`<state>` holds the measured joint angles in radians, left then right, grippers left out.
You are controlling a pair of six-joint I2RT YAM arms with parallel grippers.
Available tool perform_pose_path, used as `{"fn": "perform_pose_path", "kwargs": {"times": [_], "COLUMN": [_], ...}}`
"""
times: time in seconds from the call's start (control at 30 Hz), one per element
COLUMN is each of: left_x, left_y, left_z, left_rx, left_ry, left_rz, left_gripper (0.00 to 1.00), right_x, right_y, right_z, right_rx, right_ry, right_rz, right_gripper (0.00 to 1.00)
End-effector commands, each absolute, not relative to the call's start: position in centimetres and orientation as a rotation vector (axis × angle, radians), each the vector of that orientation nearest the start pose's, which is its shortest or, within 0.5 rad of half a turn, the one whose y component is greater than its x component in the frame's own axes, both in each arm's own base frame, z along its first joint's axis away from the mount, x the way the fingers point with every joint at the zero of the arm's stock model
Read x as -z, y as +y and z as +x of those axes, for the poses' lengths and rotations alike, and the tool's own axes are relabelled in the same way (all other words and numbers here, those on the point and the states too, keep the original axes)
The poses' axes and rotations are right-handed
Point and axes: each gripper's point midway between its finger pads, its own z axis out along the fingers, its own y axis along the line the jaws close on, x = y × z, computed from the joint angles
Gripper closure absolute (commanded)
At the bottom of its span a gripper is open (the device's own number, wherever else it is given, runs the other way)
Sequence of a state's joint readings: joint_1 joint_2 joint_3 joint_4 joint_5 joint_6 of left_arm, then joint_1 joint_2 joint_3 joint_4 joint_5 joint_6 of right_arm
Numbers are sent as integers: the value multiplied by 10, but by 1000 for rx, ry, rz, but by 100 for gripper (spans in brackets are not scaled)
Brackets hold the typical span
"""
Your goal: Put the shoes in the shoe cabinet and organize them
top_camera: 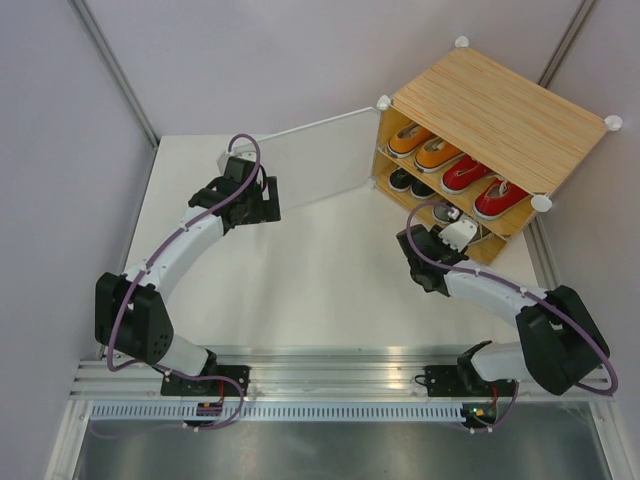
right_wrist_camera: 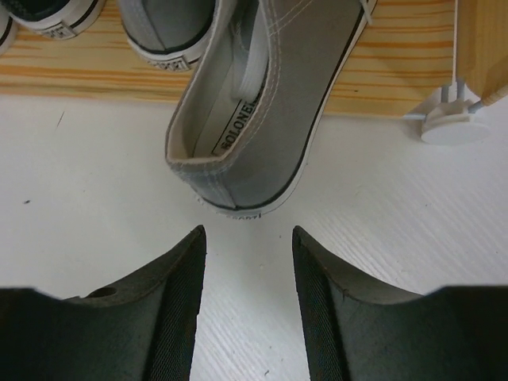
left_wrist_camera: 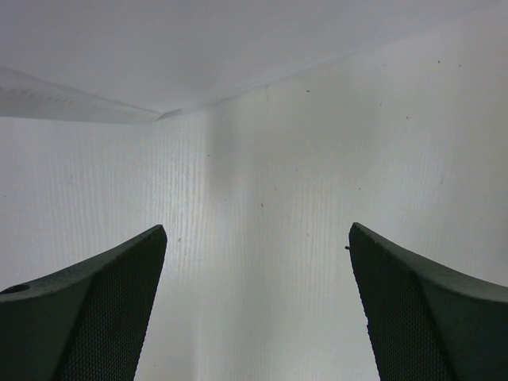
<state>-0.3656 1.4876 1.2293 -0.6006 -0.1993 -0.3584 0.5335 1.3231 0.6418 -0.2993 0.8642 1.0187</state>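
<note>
Grey canvas low-top sneaker (right_wrist_camera: 270,103): toe inside wood-grain shoe cabinet (top_camera: 500,100) bottom shelf, heel outside, likely needs a push in. Right gripper (right_wrist_camera: 248,262) just behind heel, fingers spread, empty. Left gripper (left_wrist_camera: 255,230) spread, facing cabinet's frosted white door (top_camera: 310,165), probably to hold it open.

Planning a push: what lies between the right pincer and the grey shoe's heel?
Nothing: the right wrist view shows only bare white table between the right pincer and the grey shoe.

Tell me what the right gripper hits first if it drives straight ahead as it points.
The right gripper, standing open, would likely first meet the heel of the grey shoe close ahead of it; the shoe cabinet lies beyond.
</note>
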Motion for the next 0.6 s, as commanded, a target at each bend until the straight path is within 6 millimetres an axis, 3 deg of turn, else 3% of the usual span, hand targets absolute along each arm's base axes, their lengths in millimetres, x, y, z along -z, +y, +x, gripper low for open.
{"fn": "perform_pose_path", "kwargs": {"times": [0.0,0.33,0.57], "left_x": [-177,-177,-176], "left_y": [-117,-117,-116], "left_z": [364,364,364], "left_rx": [124,122,115], "left_ry": [2362,2361,2363], "left_rz": [-96,-97,-99], "left_gripper": [2,2,2], "right_x": [-86,-96,-93], "right_y": [38,-5,-14], "right_z": [324,348,353], "right_rx": [259,355,341], "right_ry": [1850,1809,1837], "right_rz": [886,876,862], "right_gripper": [47,72,77]}}
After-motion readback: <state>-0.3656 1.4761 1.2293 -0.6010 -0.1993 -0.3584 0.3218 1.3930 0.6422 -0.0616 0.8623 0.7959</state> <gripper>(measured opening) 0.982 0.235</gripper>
